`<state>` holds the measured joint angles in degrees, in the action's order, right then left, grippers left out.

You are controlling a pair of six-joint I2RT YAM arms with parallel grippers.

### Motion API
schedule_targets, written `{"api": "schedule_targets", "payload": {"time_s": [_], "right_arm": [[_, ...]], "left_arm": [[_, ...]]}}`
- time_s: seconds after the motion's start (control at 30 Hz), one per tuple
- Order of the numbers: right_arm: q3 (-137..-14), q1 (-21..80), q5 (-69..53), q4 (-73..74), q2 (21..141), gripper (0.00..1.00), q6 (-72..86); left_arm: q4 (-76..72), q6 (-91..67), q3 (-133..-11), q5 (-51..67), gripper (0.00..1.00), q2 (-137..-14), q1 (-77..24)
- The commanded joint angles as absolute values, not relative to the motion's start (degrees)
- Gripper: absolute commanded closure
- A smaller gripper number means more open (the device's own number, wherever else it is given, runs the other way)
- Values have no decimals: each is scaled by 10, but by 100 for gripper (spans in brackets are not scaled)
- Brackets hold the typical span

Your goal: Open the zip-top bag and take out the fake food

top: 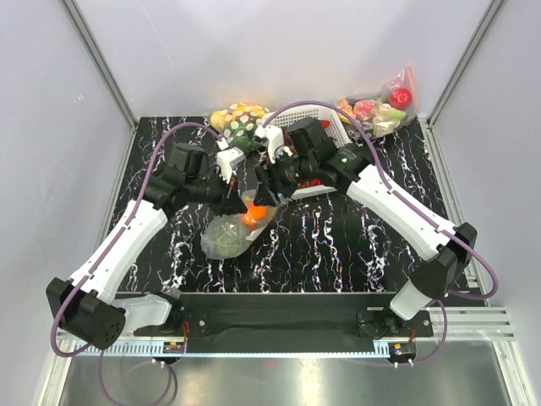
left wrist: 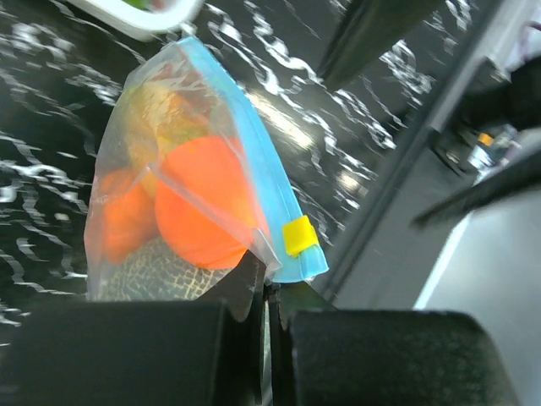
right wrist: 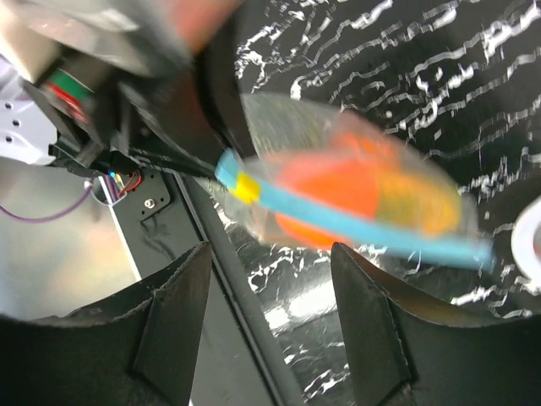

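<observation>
The zip-top bag (top: 230, 232) is held up over the middle of the table, its teal-blue zip strip (left wrist: 269, 182) shut with a yellow slider (left wrist: 300, 235) at one end. Inside are round orange fruits (left wrist: 203, 203), a large pale grey-green, net-patterned item (top: 224, 238) and a yellow-green piece (left wrist: 161, 114). My left gripper (left wrist: 272, 272) is shut on the bag's corner just below the slider. My right gripper (right wrist: 270, 279) is open and empty, its fingers just below the bag's strip (right wrist: 355, 224), not touching it.
A white basket (top: 325, 135) stands behind the grippers. A bag of yellow-and-white spotted items (top: 239, 116) lies at the back centre. A bag with a red apple and pink pieces (top: 382, 106) lies at the back right.
</observation>
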<state>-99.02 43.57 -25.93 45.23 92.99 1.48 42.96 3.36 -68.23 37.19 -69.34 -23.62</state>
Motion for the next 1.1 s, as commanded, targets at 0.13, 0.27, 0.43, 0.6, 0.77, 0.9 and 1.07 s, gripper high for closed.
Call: {"api": "schedule_targets", "payload": {"time_s": [0.13,0.27,0.43,0.6,0.77,0.9,1.07], "right_arm": [[-972,471,-233,381,915,34,-48],[-964,482,-235,379,911,35,-51],[-932,495,-236,367,894,36,-69],[-922,498,-215,368,896,37,-85],[-898,498,-201,333,894,42,-95],[-903,498,-200,338,905,45,-98],[-896,498,-208,321,907,45,-104]], "left_arm": [[483,63,-729,455,100,-706,-234],[479,64,-718,446,100,-700,-234],[475,62,-706,447,100,-692,-235],[481,62,-702,446,100,-686,-235],[487,67,-698,423,100,-679,-234],[489,66,-694,426,100,-677,-234],[489,66,-693,421,100,-677,-234]]}}
